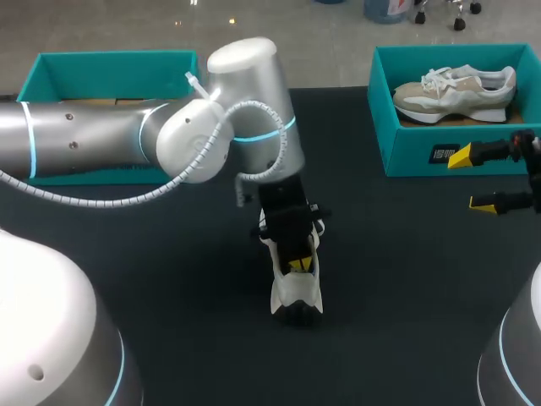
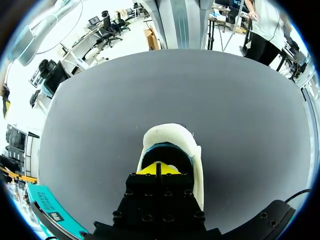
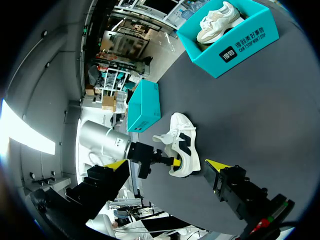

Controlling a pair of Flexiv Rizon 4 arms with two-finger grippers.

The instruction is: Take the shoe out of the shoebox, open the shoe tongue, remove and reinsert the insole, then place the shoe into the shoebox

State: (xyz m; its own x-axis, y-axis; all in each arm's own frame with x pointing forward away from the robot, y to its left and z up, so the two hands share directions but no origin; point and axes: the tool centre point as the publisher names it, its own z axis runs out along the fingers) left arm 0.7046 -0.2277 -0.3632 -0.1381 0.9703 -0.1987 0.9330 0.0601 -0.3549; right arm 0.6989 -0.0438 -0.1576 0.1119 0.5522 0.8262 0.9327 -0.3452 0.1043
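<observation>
The left gripper (image 2: 157,169) has its yellow tips drawn together, with only a thin dark line between them. They are sunk into the mouth of the white shoe (image 2: 172,145). Whether anything thin is pinched between them cannot be made out. From the head view, the same gripper (image 1: 297,264) comes down onto the white shoe (image 1: 296,292) from above. Its black body covers much of the shoe's opening. The shoe has dark patches and rests on the dark table (image 1: 169,296), near the middle, apart from both boxes.

The left arm (image 1: 101,139) reaches in to the shoe from the robot's left, its silver elbow hanging just beyond the shoe and above it.

To the right of the shoe and well apart from it, the right gripper (image 1: 472,179) hangs over the table. Its fingers are spread wide and hold nothing. In its own wrist view the right gripper (image 3: 166,166) looks toward the shoe (image 3: 182,145), which lies ahead of its open fingers with the left gripper (image 3: 176,161) on it.

Beyond the shoe and to its right stands the right shoebox (image 1: 406,144), teal and open. A second shoe (image 1: 456,91), pale with beige panels, lies inside it sole down. Beyond the shoe and to its left stands the left shoebox (image 1: 110,63), also teal, partly hidden by the left arm, with brown card showing inside.
</observation>
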